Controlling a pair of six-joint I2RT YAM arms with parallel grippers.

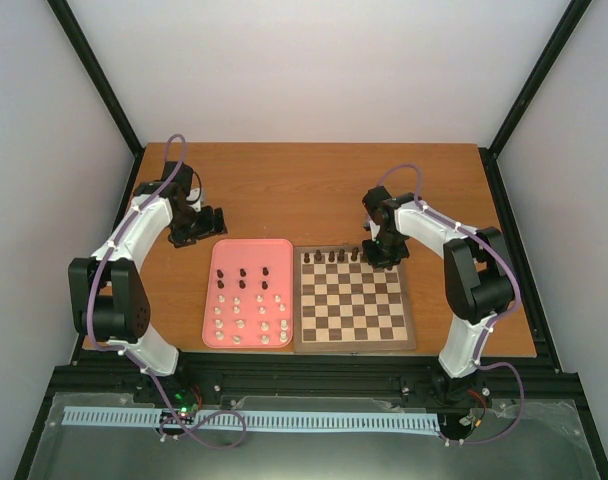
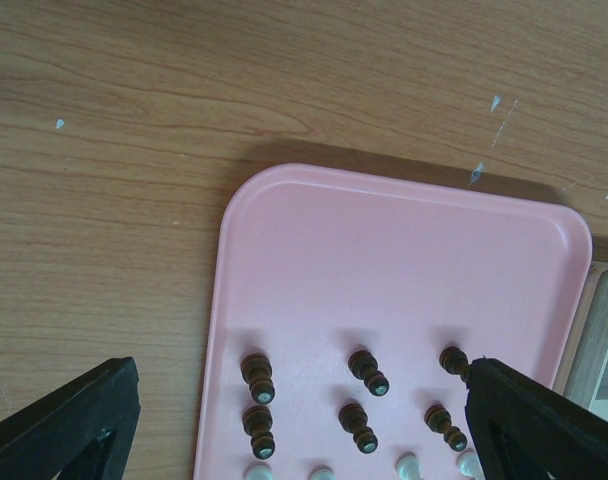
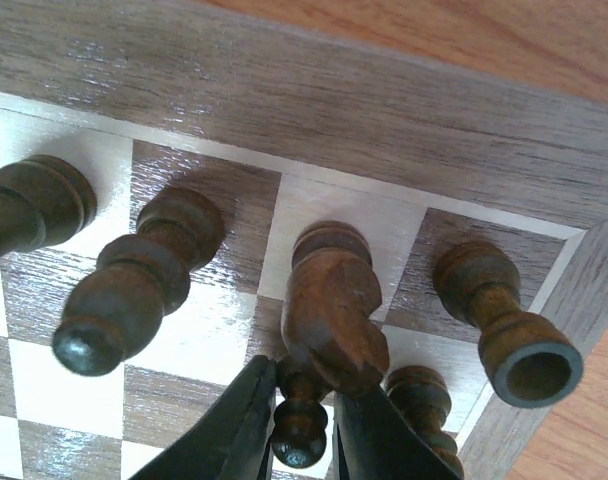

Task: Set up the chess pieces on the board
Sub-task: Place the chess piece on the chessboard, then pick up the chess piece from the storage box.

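Board: the board (image 1: 354,300) lies on the desk (image 1: 314,190), right up against the right side of the pink tray (image 2: 314,260).
Done so far: dark pieces (image 1: 332,257) fill the board's far row. Close up we see a rook (image 3: 504,335) in the corner, then a knight (image 3: 329,300) and a bishop (image 3: 134,290). Two pawns stand in the row in front of them.
Left to do: six dark pieces (image 2: 359,395) and the cream pieces (image 2: 408,464) wait on the tray, and the board's near rows are bare. We judge the task early.
Piece at the jaws: a dark pawn (image 3: 299,425) stands in front of the knight, between the right jaws.
Right jaws: narrowly parted, close on either side of that pawn. We cannot tell whether they grip it.
Left jaws: spread wide and holding nothing, by the tray's far end, well apart from the board.
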